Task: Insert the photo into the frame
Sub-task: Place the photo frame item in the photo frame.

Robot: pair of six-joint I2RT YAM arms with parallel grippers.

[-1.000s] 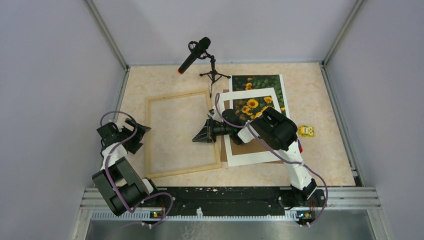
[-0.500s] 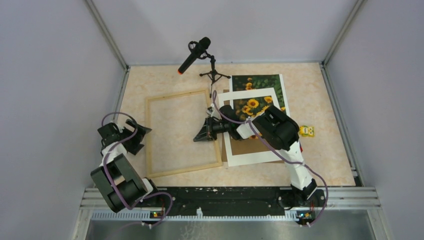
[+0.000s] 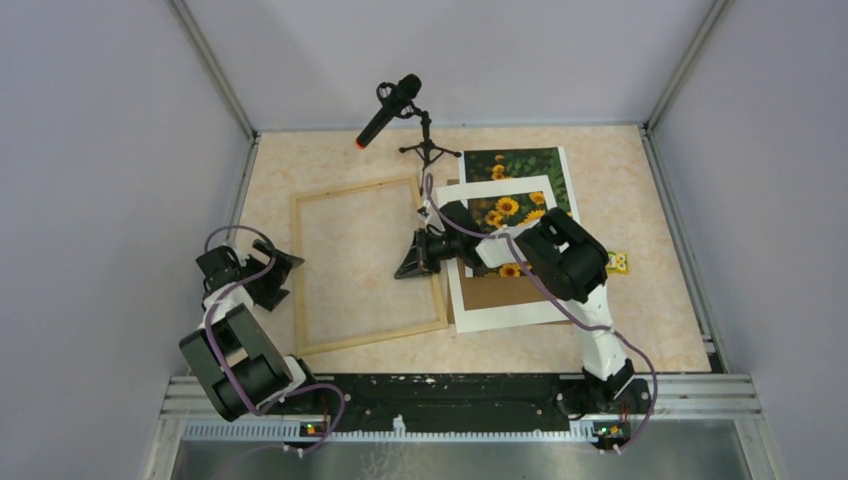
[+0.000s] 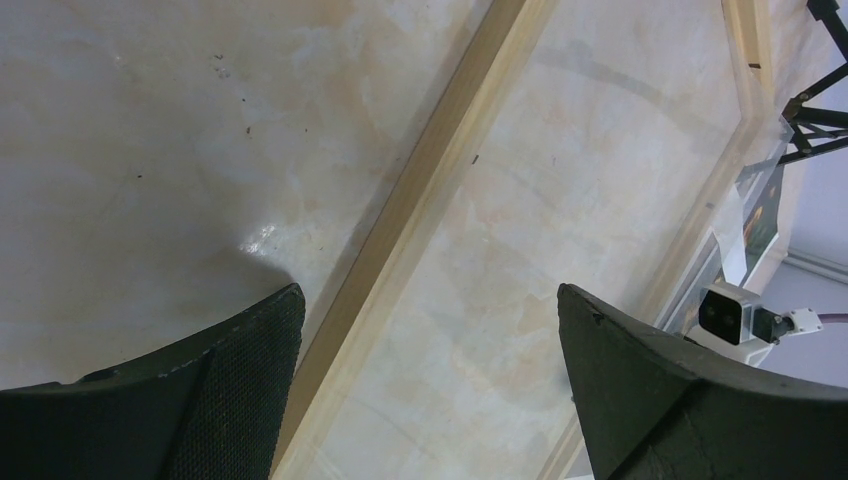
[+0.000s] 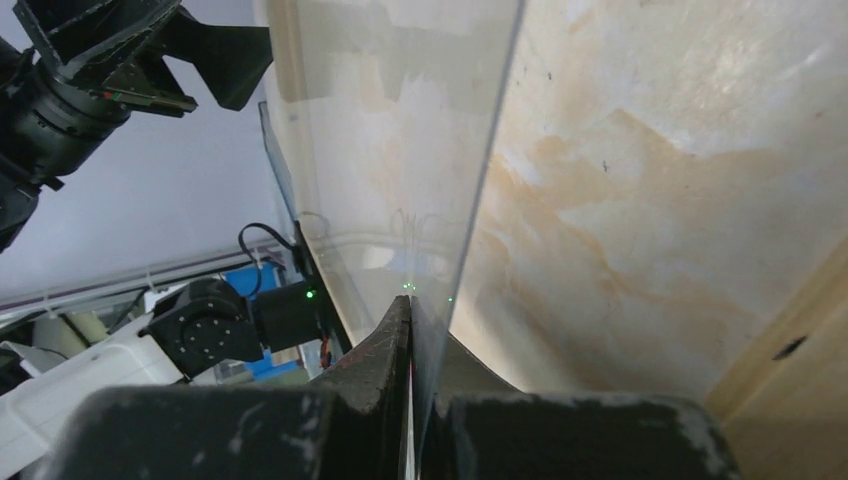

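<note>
Photo (image 3: 520, 163) lies on the desk right of the frame (image 3: 368, 338), outside it and partly under a white mat (image 3: 505, 312); the right gripper (image 5: 412, 306) has its jaws pinched on a clear sheet (image 5: 400, 150) by the frame's right strip; the left gripper (image 4: 428, 312) has its jaws wide apart, astride the frame's left strip; putting the photo in is not yet begun.

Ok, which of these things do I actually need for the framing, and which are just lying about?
Job: photo, frame, clear sheet clamped in the right tool, open left tool.
Lying about: white mat on the photo, brown board, microphone, small yellow item.
</note>
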